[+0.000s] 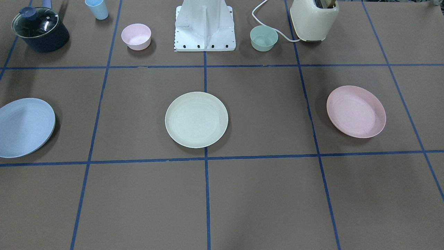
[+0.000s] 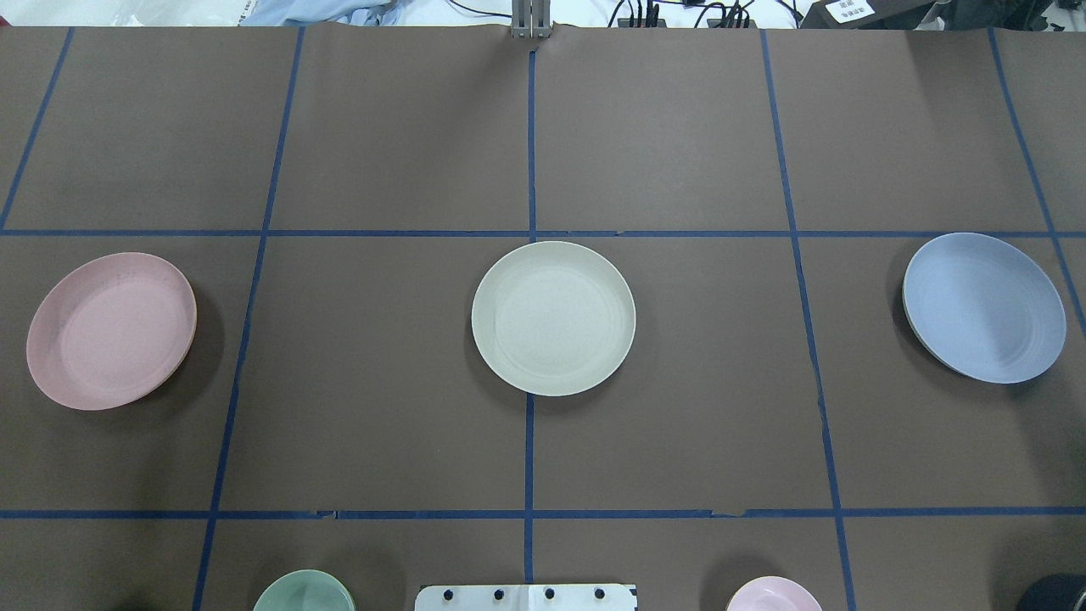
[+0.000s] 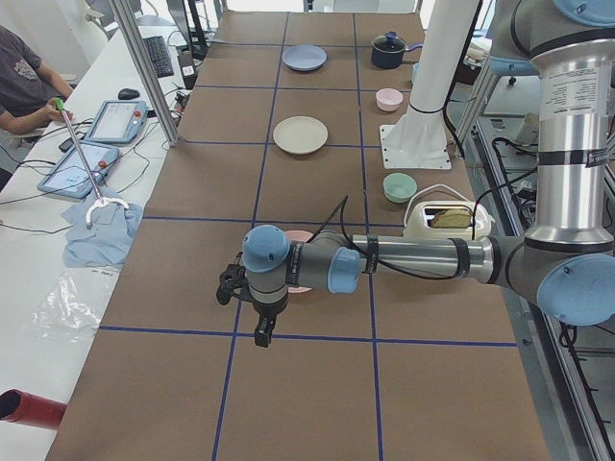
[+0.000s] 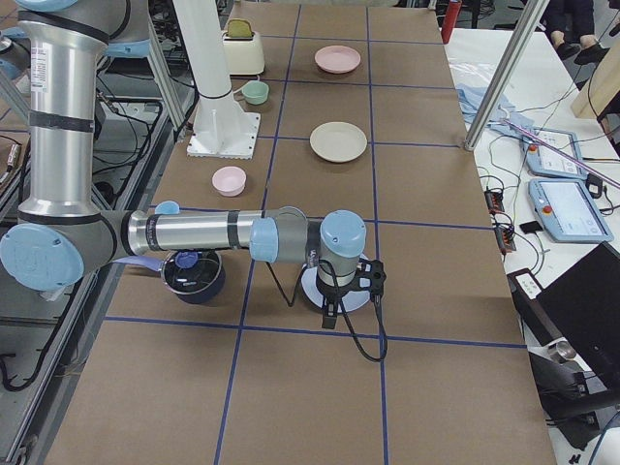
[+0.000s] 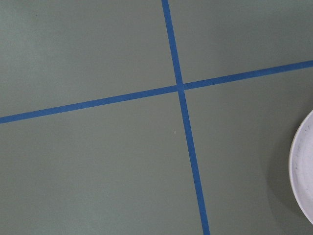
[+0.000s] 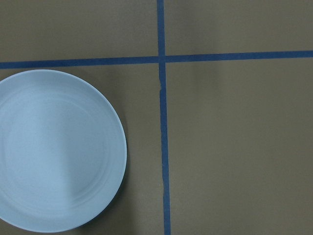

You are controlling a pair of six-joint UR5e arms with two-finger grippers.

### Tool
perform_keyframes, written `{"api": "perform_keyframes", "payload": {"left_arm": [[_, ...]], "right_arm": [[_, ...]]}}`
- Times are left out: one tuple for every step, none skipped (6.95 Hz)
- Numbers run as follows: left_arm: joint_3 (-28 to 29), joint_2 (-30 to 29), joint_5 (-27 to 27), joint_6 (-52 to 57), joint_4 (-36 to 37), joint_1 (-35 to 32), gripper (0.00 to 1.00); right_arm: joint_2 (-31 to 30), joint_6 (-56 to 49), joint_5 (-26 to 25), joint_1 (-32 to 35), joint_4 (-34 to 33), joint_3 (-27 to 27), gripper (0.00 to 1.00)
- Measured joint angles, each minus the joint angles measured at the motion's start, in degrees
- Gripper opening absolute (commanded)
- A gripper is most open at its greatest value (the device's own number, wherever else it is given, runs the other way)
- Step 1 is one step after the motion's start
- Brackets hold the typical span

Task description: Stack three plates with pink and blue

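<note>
Three round plates lie apart on the brown table. The cream-white plate [image 2: 553, 318] is in the middle. The pale pink plate [image 2: 111, 330] is on my left and the light blue plate [image 2: 984, 307] on my right. My left gripper [image 3: 261, 334] hangs over the table just beside the pink plate [image 3: 300, 236], whose rim shows in the left wrist view [image 5: 305, 176]. My right gripper [image 4: 329, 316] hangs over the blue plate's [image 4: 356, 296] edge; the right wrist view shows that plate [image 6: 56, 149]. Both grippers show only in the side views, so I cannot tell if they are open or shut.
Near the robot's base [image 1: 205, 27] stand a small pink bowl [image 1: 136, 36], a mint-green bowl [image 1: 264, 38], a cream toaster [image 1: 314, 19], a dark lidded pot [image 1: 40, 29] and a light blue cup [image 1: 97, 8]. Blue tape lines grid the table.
</note>
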Motion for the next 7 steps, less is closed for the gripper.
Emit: {"api": "perform_keyframes", "payload": {"left_arm": [[-0.1, 0.0, 0.0, 0.1, -0.1, 0.0, 1.00], [-0.1, 0.0, 0.0, 0.4, -0.2, 0.0, 1.00], [-0.1, -0.2, 0.1, 0.4, -0.7, 0.0, 1.00], [0.0, -0.4, 0.0, 0.2, -1.4, 0.1, 1.00], [0.1, -0.9, -0.3, 0.0, -1.8, 0.1, 1.00], [0.1, -1.7, -0.5, 0.0, -2.4, 0.6, 1.00], [0.5, -2.2, -0.7, 0.0, -3.3, 1.8, 1.00]], "right_arm": [[-0.1, 0.0, 0.1, 0.0, 0.0, 0.1, 1.00], [-0.1, 0.1, 0.1, 0.0, 0.0, 0.1, 1.00], [-0.1, 0.2, 0.2, 0.0, 0.0, -0.1, 1.00], [0.0, 0.2, 0.2, 0.0, 0.0, -0.1, 1.00], [0.0, 0.2, 0.3, 0.0, 0.0, -0.2, 1.00], [0.1, 0.2, 0.3, 0.0, -0.1, -0.1, 1.00], [0.1, 0.1, 0.4, 0.0, 0.0, -0.1, 1.00]]}}
